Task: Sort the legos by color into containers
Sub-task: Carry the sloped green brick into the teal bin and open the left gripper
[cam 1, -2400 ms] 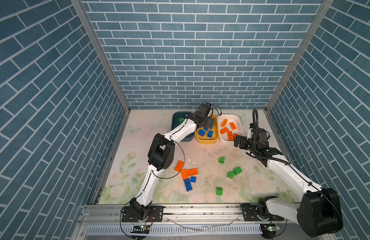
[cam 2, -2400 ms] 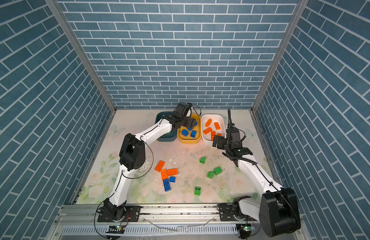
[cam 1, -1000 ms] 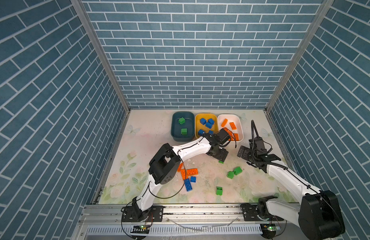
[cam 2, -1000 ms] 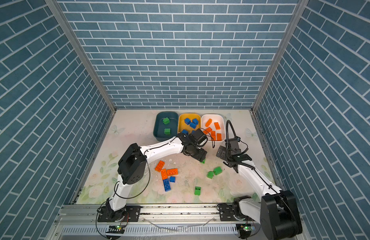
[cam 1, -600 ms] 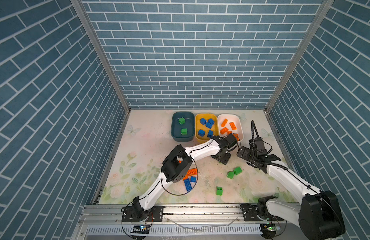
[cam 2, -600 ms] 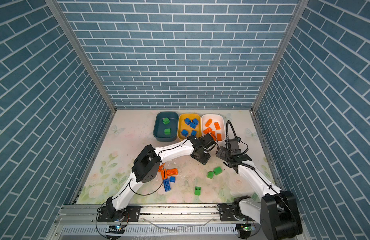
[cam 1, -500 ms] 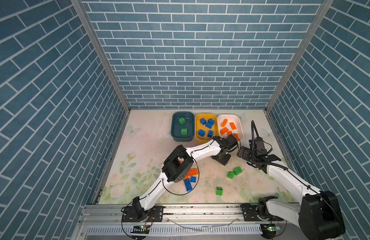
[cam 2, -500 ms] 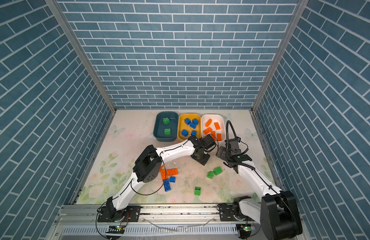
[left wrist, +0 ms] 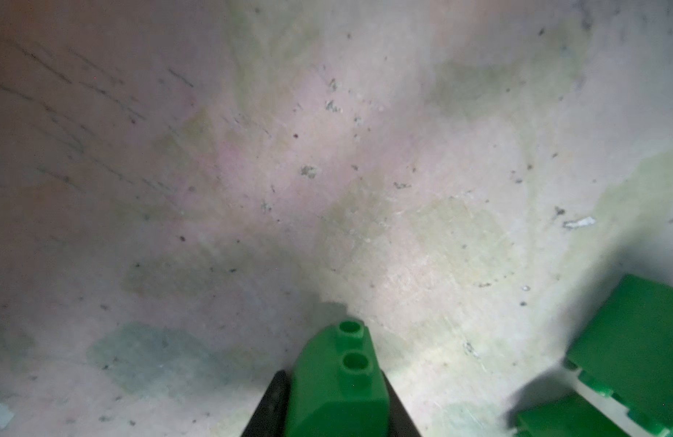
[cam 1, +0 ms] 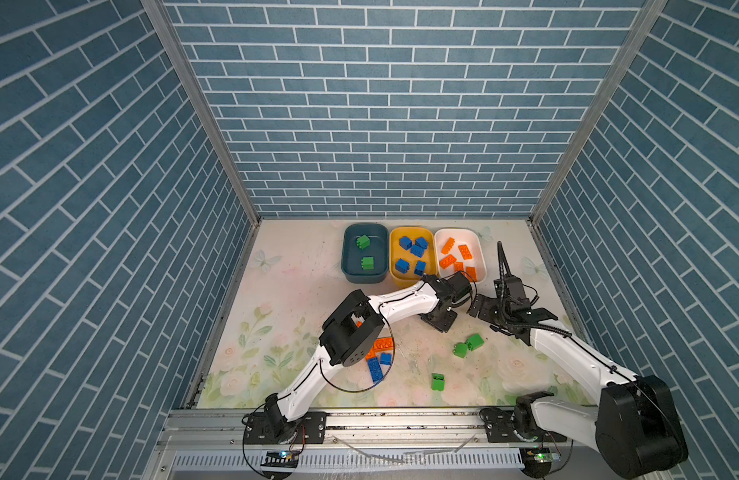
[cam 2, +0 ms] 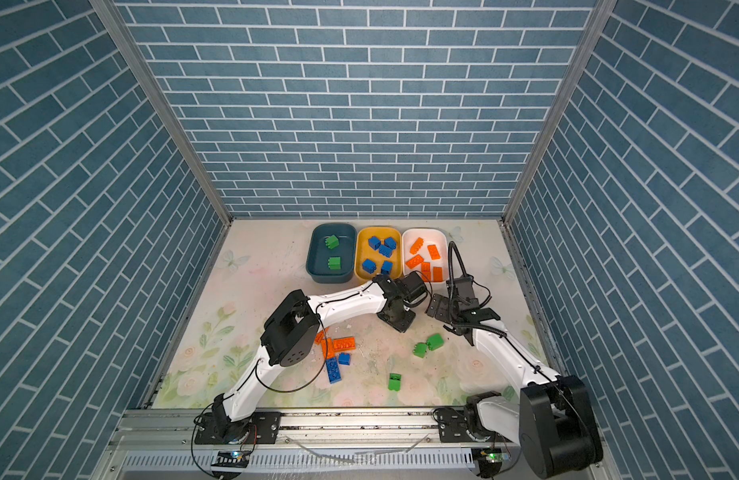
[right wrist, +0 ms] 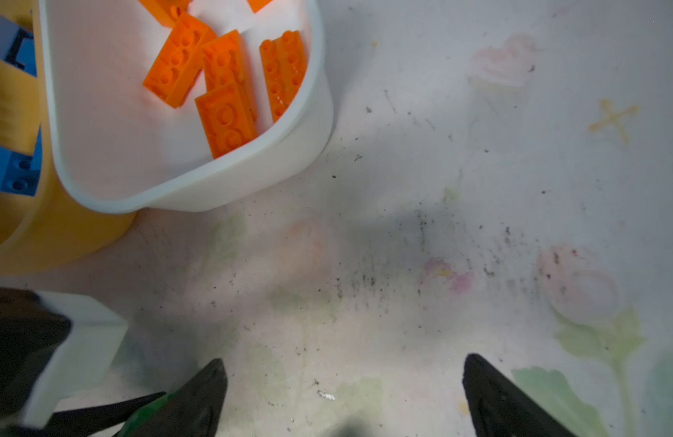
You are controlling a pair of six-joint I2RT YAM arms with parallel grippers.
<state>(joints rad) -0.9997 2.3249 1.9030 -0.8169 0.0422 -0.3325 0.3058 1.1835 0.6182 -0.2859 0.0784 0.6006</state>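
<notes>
Your left gripper (cam 1: 439, 324) has swung forward and pinches a green brick (left wrist: 338, 382); right gripper (right wrist: 344, 391) spread. Lift squarely toward the teal tub (cam 1: 365, 279).

Tubs (cam 1: 361, 277) sat in a row at the mat's (cam 1: 293, 291) rear, bricks (cam 1: 474, 341) lay inside them and loose in front.

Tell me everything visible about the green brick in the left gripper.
The green brick is chunky, glossy plastic, with two round studs in a row on the face shown. The left gripper has it clamped, a dark finger against each side, close to the floral mat; whether it touches cannot be judged. A second green brick lies apart from it.
</notes>
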